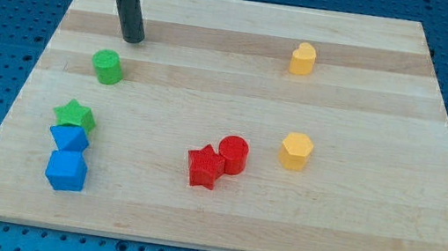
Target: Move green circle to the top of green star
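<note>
The green circle (108,66) stands on the wooden board at the view's upper left. The green star (74,116) lies below it and a little to the left, with a clear gap between them. My tip (133,40) rests on the board just above and slightly right of the green circle, apart from it. The dark rod rises from the tip toward the view's top edge.
Two blue blocks (69,139) (67,171) sit directly below the green star, touching. A red star (203,168) and red circle (233,155) touch near the board's middle. Two yellow blocks (303,59) (296,151) stand to the right. The board's left edge (19,99) is near.
</note>
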Available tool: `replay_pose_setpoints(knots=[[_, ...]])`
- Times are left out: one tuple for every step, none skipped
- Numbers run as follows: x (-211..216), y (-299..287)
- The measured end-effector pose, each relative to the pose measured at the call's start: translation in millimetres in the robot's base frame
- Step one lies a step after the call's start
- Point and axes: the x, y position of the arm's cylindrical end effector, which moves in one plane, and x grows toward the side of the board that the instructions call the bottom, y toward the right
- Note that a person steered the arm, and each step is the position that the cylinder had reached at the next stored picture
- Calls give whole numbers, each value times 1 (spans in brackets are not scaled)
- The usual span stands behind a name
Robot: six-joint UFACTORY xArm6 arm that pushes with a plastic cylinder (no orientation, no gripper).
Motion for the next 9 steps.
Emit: replay_pose_setpoints(knots=[[40, -5], [40, -23], [44, -43], [46, -53], [46, -53], [47, -53], [62, -53], [78, -53], [85, -53]])
